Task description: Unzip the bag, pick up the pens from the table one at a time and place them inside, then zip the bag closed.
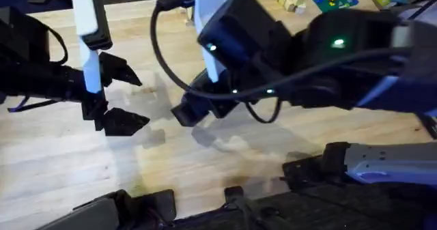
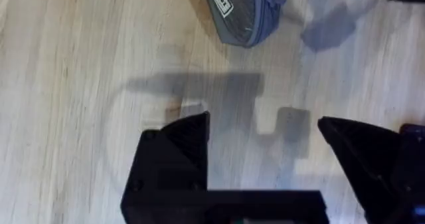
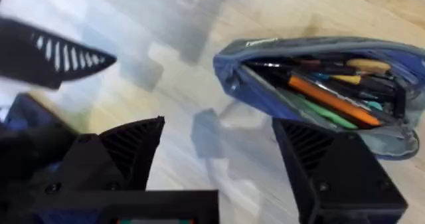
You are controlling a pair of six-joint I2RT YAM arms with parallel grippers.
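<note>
While both arms hang over the table point(image 1: 205, 168), neither gripper has hold of anything. The left gripper point(image 1: 119, 93) stands with its two black fingers spread wide, nothing between them but bare wood. In the left wrist view the same gripper point(image 2: 262, 144) shows its fingers point(image 2: 176, 151) well apart, with one rounded end of the bag point(image 2: 244, 11) lying on the boards ahead of the jaws and clear of them, not touching either finger.

The right gripper point(image 3: 219, 157) is likewise wide open, its ribbed black fingers point(image 3: 133, 147) set far apart over bare planks. The bag point(image 3: 319, 91) lies just beyond the jaws and off toward one finger, that finger overlapping the pouch's near edge in the right wrist view; whether it touches the fabric cannot be told. The zipper stands open along the length of the pouch. Inside lie the pens point(image 3: 325, 94), several packed side by side lengthwise: an orange one uppermost, a green one beside it, dark ones behind.

From overhead the right gripper point(image 1: 194, 107) sits near the middle of the table, largely covered by its own arm, and the bag cannot be made out beneath it. The left gripper is close to the right.
</note>
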